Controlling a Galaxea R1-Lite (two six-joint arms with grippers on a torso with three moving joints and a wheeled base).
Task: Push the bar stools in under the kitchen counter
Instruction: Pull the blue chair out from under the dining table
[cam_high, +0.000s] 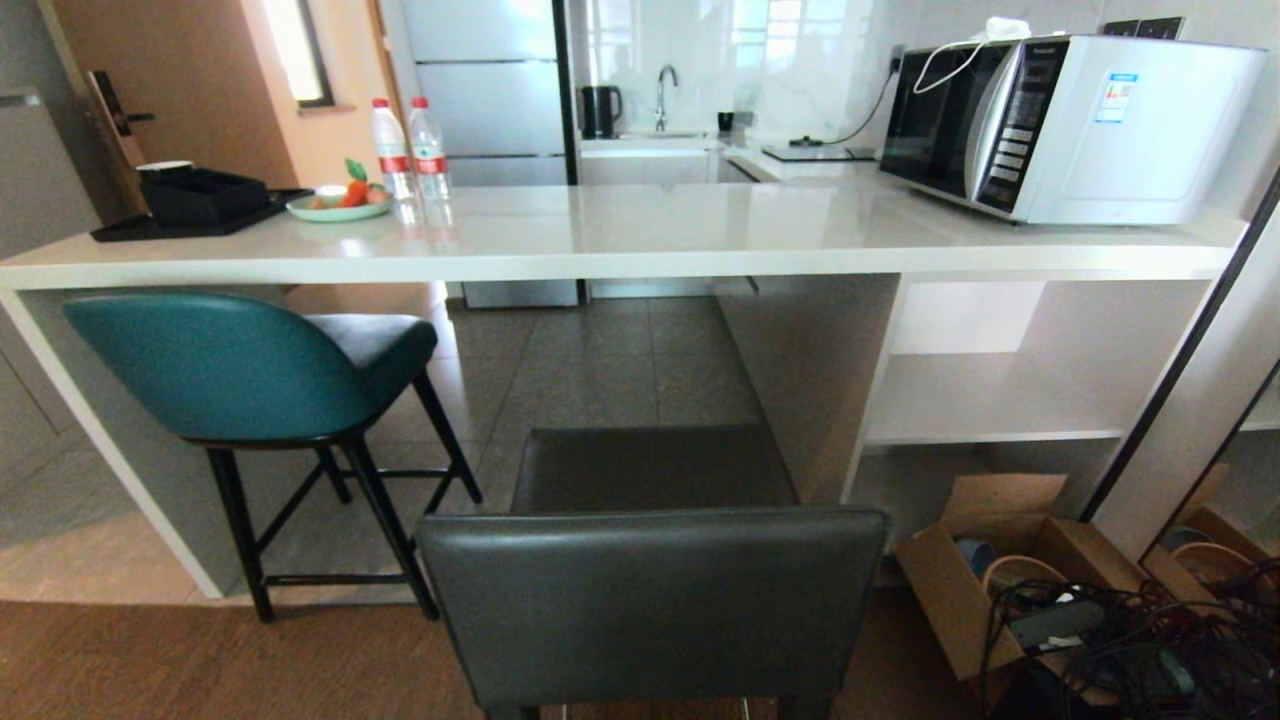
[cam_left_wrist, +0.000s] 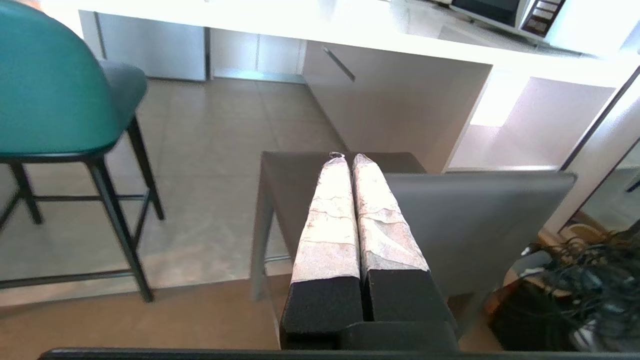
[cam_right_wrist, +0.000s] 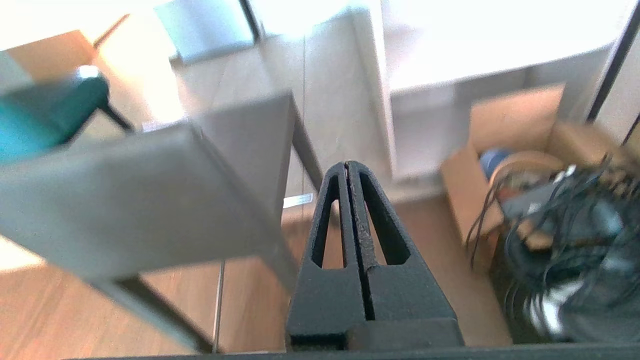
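The teal bar stool (cam_high: 225, 375) stands at the left with its seat partly under the white kitchen counter (cam_high: 600, 245). The boxy dark-grey bar stool (cam_high: 655, 590) stands in front of me, out from the counter, its backrest nearest. Neither arm shows in the head view. My left gripper (cam_left_wrist: 348, 157) is shut and empty, held behind the grey stool (cam_left_wrist: 475, 225), its taped fingers over the backrest's left part. My right gripper (cam_right_wrist: 346, 165) is shut and empty, to the right of the grey stool (cam_right_wrist: 140, 210) above the floor. The teal stool (cam_left_wrist: 50, 80) shows in the left wrist view.
A microwave (cam_high: 1060, 125), two water bottles (cam_high: 410, 150), a fruit plate (cam_high: 338, 205) and a black tray (cam_high: 195, 205) sit on the counter. An open cardboard box (cam_high: 1000, 570) and tangled cables (cam_high: 1140, 640) lie on the floor at the right. White shelves (cam_high: 1000, 400) fill the counter's right end.
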